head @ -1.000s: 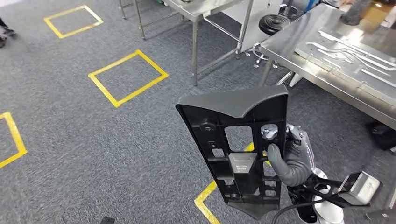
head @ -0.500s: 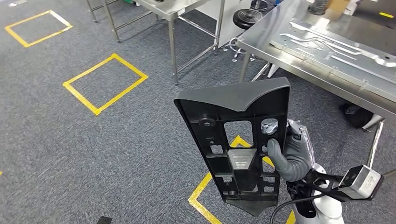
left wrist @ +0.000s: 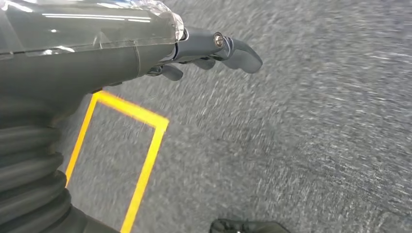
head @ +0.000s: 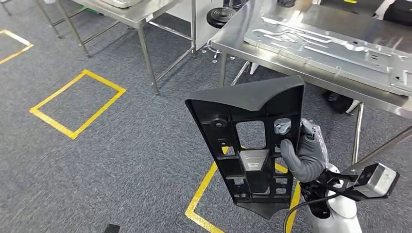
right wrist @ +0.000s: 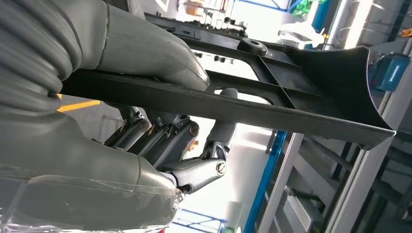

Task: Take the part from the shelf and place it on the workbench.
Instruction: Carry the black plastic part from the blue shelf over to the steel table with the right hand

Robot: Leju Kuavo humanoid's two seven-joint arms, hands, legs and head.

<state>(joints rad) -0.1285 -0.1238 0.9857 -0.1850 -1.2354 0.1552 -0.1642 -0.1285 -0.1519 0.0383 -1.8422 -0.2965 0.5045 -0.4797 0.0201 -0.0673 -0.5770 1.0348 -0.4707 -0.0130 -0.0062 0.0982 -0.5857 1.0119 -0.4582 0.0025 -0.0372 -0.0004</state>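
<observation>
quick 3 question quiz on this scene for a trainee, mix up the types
1. True or false: the black part already lies on the workbench.
2. Which hand holds the part? A) left B) right C) both
3. Fill in: the tape on the carpet is ____.

Key: 1 false, the right hand holds it upright over the carpet. 2 B; the left hand holds nothing. 3 yellow.

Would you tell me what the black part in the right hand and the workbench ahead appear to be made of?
The black part looks like moulded plastic: matte, with ribs and cut-outs. The workbench looks like stainless steel: brushed, reflective top on thin metal legs. The right hand holds the part.
</observation>
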